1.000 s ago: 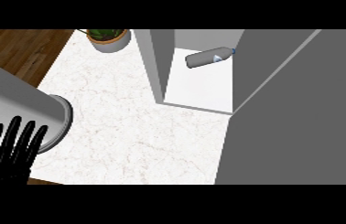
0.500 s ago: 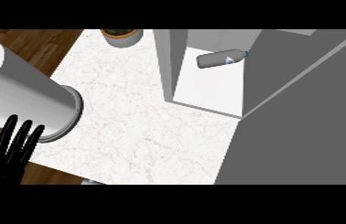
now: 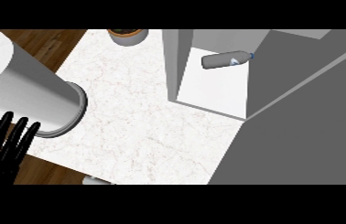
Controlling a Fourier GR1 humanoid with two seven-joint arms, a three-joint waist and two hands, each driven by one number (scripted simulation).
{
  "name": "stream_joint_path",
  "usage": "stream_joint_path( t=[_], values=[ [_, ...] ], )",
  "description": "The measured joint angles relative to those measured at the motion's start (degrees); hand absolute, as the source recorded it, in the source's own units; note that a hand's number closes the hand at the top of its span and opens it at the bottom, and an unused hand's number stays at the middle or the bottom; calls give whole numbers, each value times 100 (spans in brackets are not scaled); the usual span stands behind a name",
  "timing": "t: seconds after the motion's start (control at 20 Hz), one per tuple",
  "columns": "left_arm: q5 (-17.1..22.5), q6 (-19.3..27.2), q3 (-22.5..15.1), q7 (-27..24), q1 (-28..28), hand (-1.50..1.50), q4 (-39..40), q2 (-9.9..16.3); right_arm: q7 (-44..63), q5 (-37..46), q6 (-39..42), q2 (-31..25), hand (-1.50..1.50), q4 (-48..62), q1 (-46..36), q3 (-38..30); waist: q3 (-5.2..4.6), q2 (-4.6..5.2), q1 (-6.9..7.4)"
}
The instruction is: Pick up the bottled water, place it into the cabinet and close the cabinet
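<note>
The bottled water (image 3: 226, 60), a grey bottle with a blue cap, lies on its side on the white floor of the cabinet (image 3: 216, 93) at the upper right. The cabinet's grey door (image 3: 297, 122) stands open and fills the right side of the view. My left hand (image 3: 15, 143) shows at the lower left edge, its black fingers straight and holding nothing, far from the bottle. A grey cylinder stands on the counter at the left. My right hand does not show.
A potted plant (image 3: 127, 35) stands at the back edge of the white marble counter (image 3: 135, 109). Wooden floor (image 3: 40, 40) shows to the left of the counter. A small grey object (image 3: 96, 180) peeks out at the counter's near edge.
The grey cylinder has come further into view and looks larger, with the hand still at the left edge. The pot has slid towards the top edge. The bottle stays lying in the cabinet.
</note>
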Motion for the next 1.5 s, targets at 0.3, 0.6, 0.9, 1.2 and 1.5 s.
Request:
stream_joint_path(
  t=[0.3, 0.6, 0.9, 1.2, 1.5],
  values=[
    [72, -77, 80, 21, -33, -150, 73, 48, 285, -29, 177, -81, 150, 11, -501, 13, -14, 4, -7],
    [144, -165, 160, 24, -45, -150, 130, 86, 421, -109, 330, -67, 150, 39, -700, 11, -19, 33, -45],
    [179, -251, 212, 21, -81, -150, 157, 118, 387, -484, 450, 27, 150, 197, -720, 29, -24, 129, 55],
    [215, -331, 278, 37, -161, -150, 176, 174, 306, -992, 572, 127, 150, 432, -763, 33, -15, 201, 131],
    [263, -404, 328, 39, -170, -150, 244, 192, 750, -1329, 327, 456, 150, 828, -1221, -10, 2, 186, 89]
  ],
)
